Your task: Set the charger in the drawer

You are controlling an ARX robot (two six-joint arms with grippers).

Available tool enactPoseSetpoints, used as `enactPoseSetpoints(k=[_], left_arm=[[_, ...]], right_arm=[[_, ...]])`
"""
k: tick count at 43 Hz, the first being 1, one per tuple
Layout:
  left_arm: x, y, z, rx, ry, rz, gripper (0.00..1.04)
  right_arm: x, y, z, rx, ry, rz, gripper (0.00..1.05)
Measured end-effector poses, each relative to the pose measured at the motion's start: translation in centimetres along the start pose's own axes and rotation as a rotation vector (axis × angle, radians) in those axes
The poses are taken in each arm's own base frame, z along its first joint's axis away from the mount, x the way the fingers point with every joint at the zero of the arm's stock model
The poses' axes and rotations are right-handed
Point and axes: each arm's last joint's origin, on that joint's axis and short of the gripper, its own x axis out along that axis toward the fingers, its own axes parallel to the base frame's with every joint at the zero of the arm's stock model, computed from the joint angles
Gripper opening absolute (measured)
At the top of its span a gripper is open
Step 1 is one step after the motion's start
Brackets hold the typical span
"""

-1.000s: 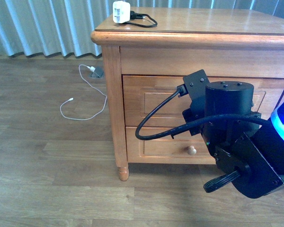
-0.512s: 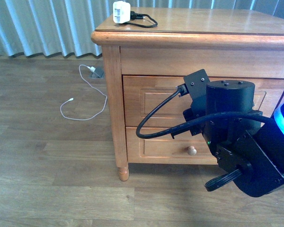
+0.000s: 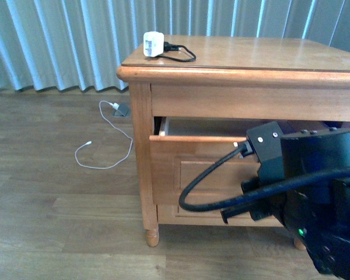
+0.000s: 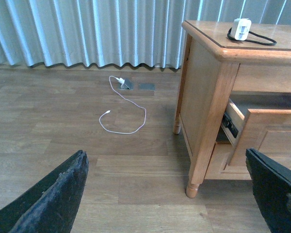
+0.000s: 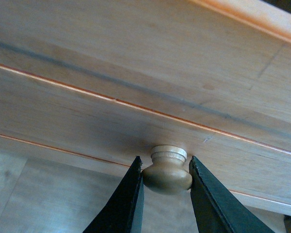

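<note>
Resting spot of the charger (image 3: 153, 45): on the cabinet top (image 3: 251, 55), at its far left corner, well apart from both grippers and not in the drawer.
Charger look: a small white cube with rounded edges, standing upright; a short black cable (image 3: 184, 53) loops out from its side and lies flat on the glossy wood.
Drawer (image 3: 192, 169): the upper one, honey-coloured wood with a recessed panel front; it stands partly open, a strip of pale interior showing behind its top edge. The left wrist view shows its side wall (image 4: 234, 114) sticking out from the cabinet.
Knob (image 5: 169, 175): round, pale turned wood, smooth, mushroom-shaped, set in the drawer front.
Right gripper (image 5: 165, 165): closed onto the knob, its two dark tapered fingers (image 5: 131, 204) pressing on either side of it.
Right arm (image 3: 315, 198): bulky black housing with a thick black lead looping off it, hiding much of the drawer front in the front view.
Left gripper (image 4: 165, 160): spread wide and holding nothing, over the floor beside the cabinet.
Floor (image 3: 58, 221): grey-brown wood-grain planks; a long thin white cable (image 3: 105, 146) curls across it.
Backdrop: pale pleated curtain (image 3: 58, 41).
</note>
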Motion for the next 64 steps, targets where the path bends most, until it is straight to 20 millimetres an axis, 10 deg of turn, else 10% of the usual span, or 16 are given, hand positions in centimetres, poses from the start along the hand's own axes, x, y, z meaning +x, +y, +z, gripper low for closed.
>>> enactPoseSetpoints(k=[16,35,50,64], left_arm=[[0.0,0.0,0.0,0.0,0.0,0.0,0.99],[0.0,0.0,0.0,0.0,0.0,0.0,0.99],[0.0,0.0,0.0,0.0,0.0,0.0,0.99],[0.0,0.0,0.0,0.0,0.0,0.0,0.99]], right_arm=[[-9.3,-1.2,-3.3,0.019,0.124,0.127,0.23],[-18.1,-7.2,0.0,0.226,-0.03,0.094,0.98],[-26.1,-12.9,1.6,0.342,-0.383,0.022,0.96],[-27.6,-17.1,-0.6,0.476,-0.447,-0.131,0.96]])
